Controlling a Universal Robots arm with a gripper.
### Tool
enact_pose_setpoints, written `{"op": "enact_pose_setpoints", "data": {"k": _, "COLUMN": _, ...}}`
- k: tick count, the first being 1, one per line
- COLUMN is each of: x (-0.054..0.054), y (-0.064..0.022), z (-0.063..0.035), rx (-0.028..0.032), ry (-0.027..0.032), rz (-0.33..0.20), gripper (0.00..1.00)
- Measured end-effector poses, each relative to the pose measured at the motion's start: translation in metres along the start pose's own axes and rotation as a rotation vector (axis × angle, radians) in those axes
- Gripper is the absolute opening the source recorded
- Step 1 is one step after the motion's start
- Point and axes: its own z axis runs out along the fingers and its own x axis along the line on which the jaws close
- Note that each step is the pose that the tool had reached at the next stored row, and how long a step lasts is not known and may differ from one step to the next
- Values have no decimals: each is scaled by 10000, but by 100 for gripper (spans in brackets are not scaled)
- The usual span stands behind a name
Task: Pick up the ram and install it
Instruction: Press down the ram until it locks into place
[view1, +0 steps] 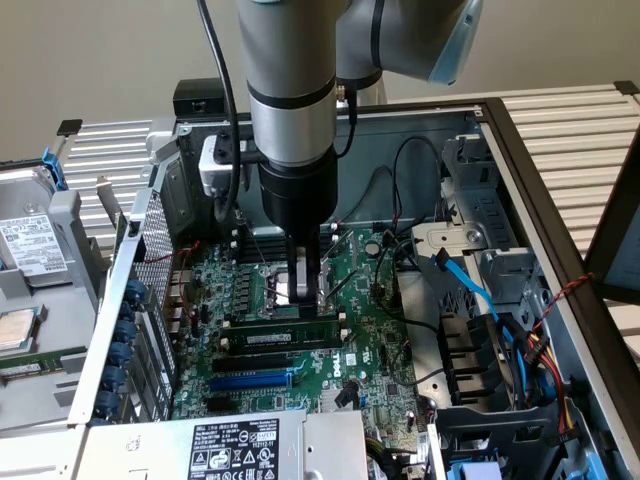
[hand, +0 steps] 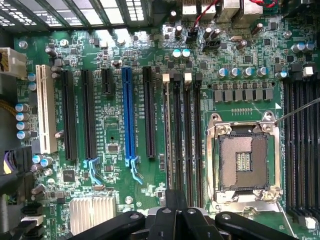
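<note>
One arm is present, standing over an open computer case (view1: 520, 130) with its gripper (view1: 305, 290) lowered just above the motherboard (view1: 370, 330). The fingers are pressed together and carry nothing. In the exterior view they sit over the processor socket (view1: 290, 285), which the arm largely covers.

Two rams are counted: one outside the case, at the exterior view's left edge, and a dark green stick with a white label, standing on edge on the board beside the socket, toward the expansion slots. It looks seated in a memory slot, though from this angle that cannot be confirmed. The gripper is near it but apart from it.

The wrist view gives the board from above. The socket (hand: 243, 162) is empty, its contact field exposed inside one metal frame. One blue expansion slot (hand: 127, 112) and one white slot (hand: 47, 107) are counted, with black slots between and beside them. Beside the socket runs a group of long memory slots (hand: 182, 135); their exact number is hard to fix. The ram on the board appears as a thin strip (hand: 167, 130) in the slot at that group's edge. The gripper (hand: 172, 217) closes off one edge of that picture and hides the slots' near ends.

In the exterior view, one blue cable (view1: 465, 280) crosses the drive bay. A loose drive (view1: 30, 245) lies outside the case, cut by the exterior view's left edge.
</note>
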Motion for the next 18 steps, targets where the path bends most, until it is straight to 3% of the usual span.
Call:
{"op": "enact_pose_setpoints", "data": {"k": 5, "x": -3, "y": -43, "z": 34, "rx": -2, "ry": -6, "rz": -230, "gripper": 10}}
{"op": "enact_pose_setpoints", "data": {"k": 18, "x": -3, "y": -42, "z": 107, "rx": 25, "ry": -7, "rz": -235, "gripper": 10}}
